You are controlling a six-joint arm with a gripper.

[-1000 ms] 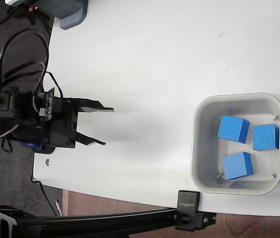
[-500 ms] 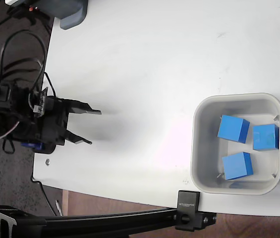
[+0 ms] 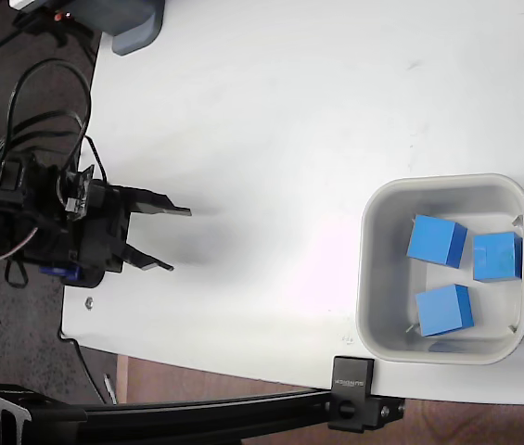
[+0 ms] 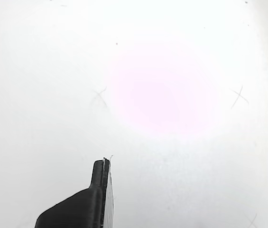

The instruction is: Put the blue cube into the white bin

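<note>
Three cubes (image 3: 437, 241) (image 3: 497, 256) (image 3: 444, 310) lie inside bin (image 3: 370, 278), apart from each other. Probably light, rigid, smooth: grip two opposite flat faces. Gripper (image 3: 164, 238) at left table (image 3: 271, 111) edge in fixed view, well apart from bin, jaws spread, holding nothing.

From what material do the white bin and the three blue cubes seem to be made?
The white bin looks like moulded plastic, off-white and smooth: thick rounded rim, soft corners, faint sheen. The blue cubes look matte and uniformly coloured, with crisp edges and no shine; possibly foam, painted wood or plastic, which the pictures cannot settle.
</note>
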